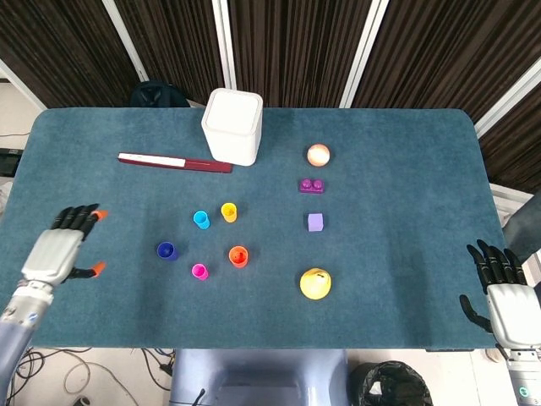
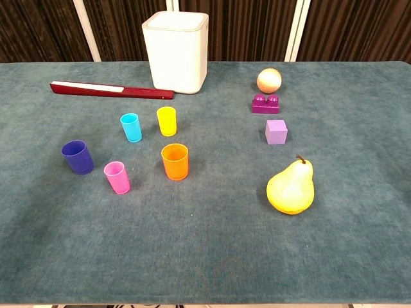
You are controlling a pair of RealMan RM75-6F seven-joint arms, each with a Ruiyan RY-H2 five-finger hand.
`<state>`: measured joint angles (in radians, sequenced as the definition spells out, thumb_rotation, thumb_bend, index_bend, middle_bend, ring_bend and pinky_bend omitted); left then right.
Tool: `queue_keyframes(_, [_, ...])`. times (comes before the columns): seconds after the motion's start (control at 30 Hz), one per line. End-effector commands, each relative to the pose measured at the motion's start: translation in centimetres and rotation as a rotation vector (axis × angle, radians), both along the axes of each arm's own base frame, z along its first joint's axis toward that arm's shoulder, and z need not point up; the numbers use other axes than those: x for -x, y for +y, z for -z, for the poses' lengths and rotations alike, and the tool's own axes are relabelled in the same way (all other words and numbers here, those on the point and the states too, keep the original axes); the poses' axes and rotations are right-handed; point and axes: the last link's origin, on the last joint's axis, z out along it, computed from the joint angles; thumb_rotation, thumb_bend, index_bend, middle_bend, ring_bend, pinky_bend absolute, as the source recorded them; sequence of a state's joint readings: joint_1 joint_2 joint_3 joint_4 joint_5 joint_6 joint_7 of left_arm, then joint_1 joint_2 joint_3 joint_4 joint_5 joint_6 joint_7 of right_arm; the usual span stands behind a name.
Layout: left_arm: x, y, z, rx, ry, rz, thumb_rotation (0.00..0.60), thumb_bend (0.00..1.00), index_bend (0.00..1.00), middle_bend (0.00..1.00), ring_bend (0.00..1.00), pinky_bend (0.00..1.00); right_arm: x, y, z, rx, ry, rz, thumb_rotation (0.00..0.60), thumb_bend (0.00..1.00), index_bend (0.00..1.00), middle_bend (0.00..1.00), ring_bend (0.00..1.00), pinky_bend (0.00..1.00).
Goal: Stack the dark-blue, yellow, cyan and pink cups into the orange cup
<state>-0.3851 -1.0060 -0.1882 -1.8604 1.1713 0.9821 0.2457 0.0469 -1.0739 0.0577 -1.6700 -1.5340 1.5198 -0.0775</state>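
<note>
The left hand [image 1: 57, 250] is over the left part of the tabletop [image 1: 397, 211], with its fingers apart and nothing in it. The nearest thing to it is the dark-blue cup [image 1: 166, 250], which stands upright a little to its right, not touching it. The right hand [image 1: 499, 292] is at the right edge of the tabletop, also spread and empty, well apart from all the things. Neither hand shows in the chest view.

The five cups stand upright in one loose group, each separate from the others. The pink cup [image 1: 199, 271] is just beside the dark-blue one, nearer to the robot. The orange cup [image 1: 238, 255] stands to the right of these two and has nothing inside, as the chest view shows. Behind it are the cyan cup [image 1: 201, 220] and the yellow cup [image 1: 229, 211], side by side.

Further back there is a white bin [image 1: 232, 126], and a red bar [image 1: 174, 161] lies to its left. To the right of the cups are a pear [image 1: 315, 283], a purple cube [image 1: 315, 222], a magenta brick [image 1: 311, 185] and a ball [image 1: 319, 155], in a line going away from the robot.
</note>
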Motion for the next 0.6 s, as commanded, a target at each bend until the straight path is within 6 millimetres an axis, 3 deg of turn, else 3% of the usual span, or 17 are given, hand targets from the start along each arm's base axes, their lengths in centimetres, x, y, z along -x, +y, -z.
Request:
queue_keyframes(0.03, [-2.2,1.8,1.2,0.064,-0.001,0.025,0.600,0.19,0.13,0.03,0.00,0.00,0.0,0.0,0.0,0.002,-0.002,0.002,0.600,0.42,0.04,0.00,0.06,0.00])
queue_keyframes(0.33, [-4.0,4.3,4.6,0.172,0.063,0.015,0.600,0.19,0.13,0.04,0.00,0.00,0.1,0.0,-0.1,0.005,-0.006,0.005,0.600,0.42,0.04,0.00,0.06,0.00])
queue_keyframes(0.6, [-5.0,4.7,7.8,0.235,0.110,-0.001,0.600,0.19,0.16,0.04,0.00,0.00,0.2,-0.1,-0.4,0.016,-0.009,0.010,0.600,0.42,0.04,0.00,0.06,0.00])
